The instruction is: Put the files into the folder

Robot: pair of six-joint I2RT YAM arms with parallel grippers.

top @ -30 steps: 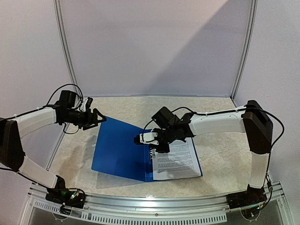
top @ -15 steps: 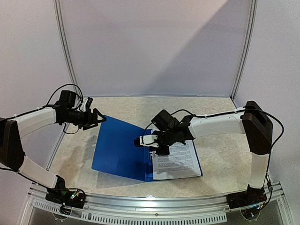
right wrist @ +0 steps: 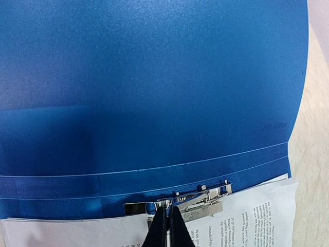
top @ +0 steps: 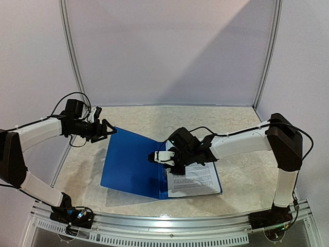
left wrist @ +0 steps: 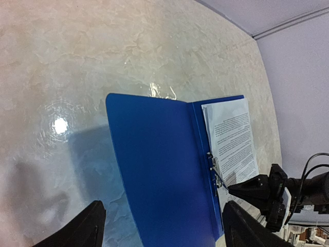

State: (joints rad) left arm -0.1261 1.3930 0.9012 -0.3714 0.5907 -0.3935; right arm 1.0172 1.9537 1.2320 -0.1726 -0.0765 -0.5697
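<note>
The dark-blue folder [top: 128, 164] lies open on the table, its left cover tilted up [right wrist: 154, 77]. The files [top: 198, 180], white sheets of small black text, rest on its right half [left wrist: 231, 139]. A metal clip [right wrist: 205, 200] runs along the spine at the sheets' edge. My right gripper [top: 167, 165] is down at that clip, fingertips pressed together [right wrist: 166, 210] on its thin lever. In the left wrist view the lever [left wrist: 220, 177] slants up to that gripper's tip [left wrist: 231, 189]. My left gripper [top: 109, 129] hangs open above the folder's far left corner [left wrist: 164, 231], holding nothing.
The table [top: 241, 170] has a pale marbled top, with white booth walls behind and at both sides. A metal rail [top: 169, 226] carrying the arm bases runs along the near edge. Black cables trail from both wrists.
My right arm has dropped lower and drawn toward the near edge, bringing its fingertips onto the clip while the jaws closed fully. The left arm, folder and files have not moved.
</note>
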